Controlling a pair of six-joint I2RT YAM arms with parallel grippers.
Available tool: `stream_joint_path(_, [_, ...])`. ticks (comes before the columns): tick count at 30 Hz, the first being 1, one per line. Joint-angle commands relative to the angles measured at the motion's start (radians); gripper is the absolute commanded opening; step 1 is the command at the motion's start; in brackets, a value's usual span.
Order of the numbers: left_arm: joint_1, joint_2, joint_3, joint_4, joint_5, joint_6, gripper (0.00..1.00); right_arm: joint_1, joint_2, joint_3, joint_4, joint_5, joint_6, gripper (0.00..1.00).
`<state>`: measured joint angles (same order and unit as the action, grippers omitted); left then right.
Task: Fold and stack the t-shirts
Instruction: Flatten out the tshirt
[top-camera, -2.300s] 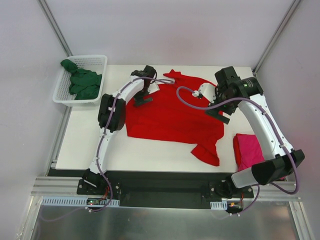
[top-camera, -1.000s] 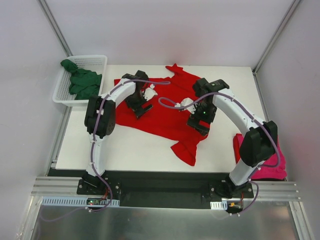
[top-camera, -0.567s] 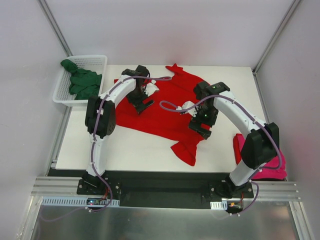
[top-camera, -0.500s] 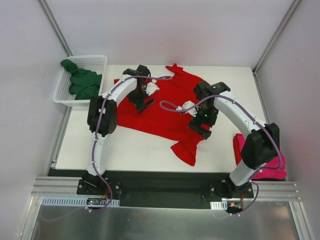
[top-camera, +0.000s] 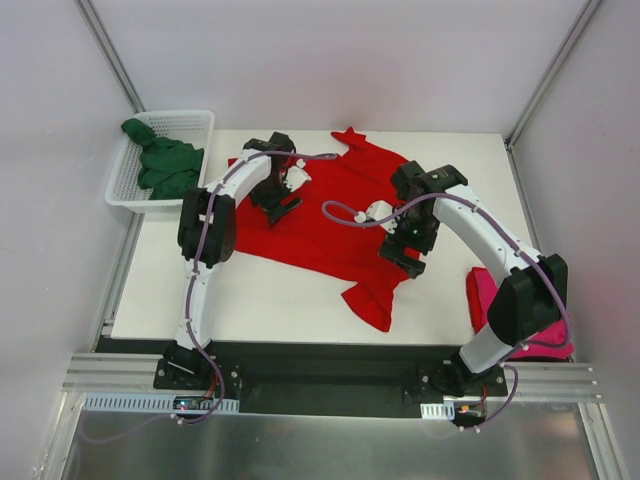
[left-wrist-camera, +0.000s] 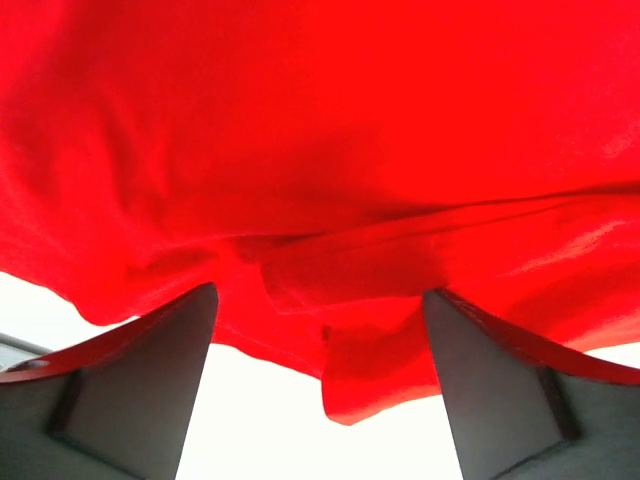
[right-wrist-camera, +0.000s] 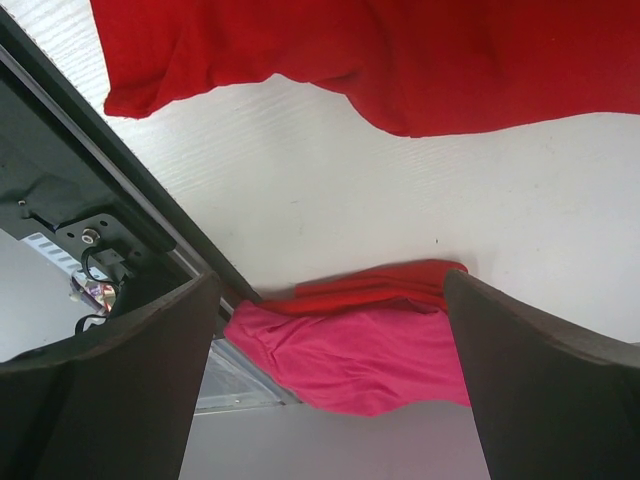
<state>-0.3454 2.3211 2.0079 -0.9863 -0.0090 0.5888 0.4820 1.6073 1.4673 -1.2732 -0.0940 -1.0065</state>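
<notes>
Table from overhead: mostly under the rumpled red t-shirt, with bare room along the near edge and left side. By the far-left corner, white basket holding green t-shirt. Magenta t-shirt at the near-right edge, way clearer from the right wrist. Left gripper spread wide, red hem sagging between, only seen up close. Right gripper gaping too, pinching nothing.

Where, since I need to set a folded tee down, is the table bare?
The table is bare along its near edge, before the red t-shirt, and in its far right corner. Crowded: the middle and around the pink t-shirt.
</notes>
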Motion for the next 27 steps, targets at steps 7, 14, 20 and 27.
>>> stream_joint_path(7, [0.003,-0.026,0.000,-0.029,0.035,-0.032,0.65,-0.002,-0.014,0.021,-0.046,-0.006,-0.007,0.98])
stream_joint_path(14, [0.000,-0.029,-0.023,-0.038,0.061,-0.037,0.60,-0.002,-0.012,0.024,-0.048,-0.007,-0.006,0.98])
stream_joint_path(20, [-0.001,-0.038,-0.032,-0.064,0.070,-0.040,0.00,0.001,-0.015,0.024,-0.051,-0.009,-0.004,0.98])
stream_joint_path(27, [-0.020,-0.196,-0.087,-0.068,0.017,-0.060,0.00,0.000,-0.020,-0.007,-0.038,0.011,-0.012,0.98])
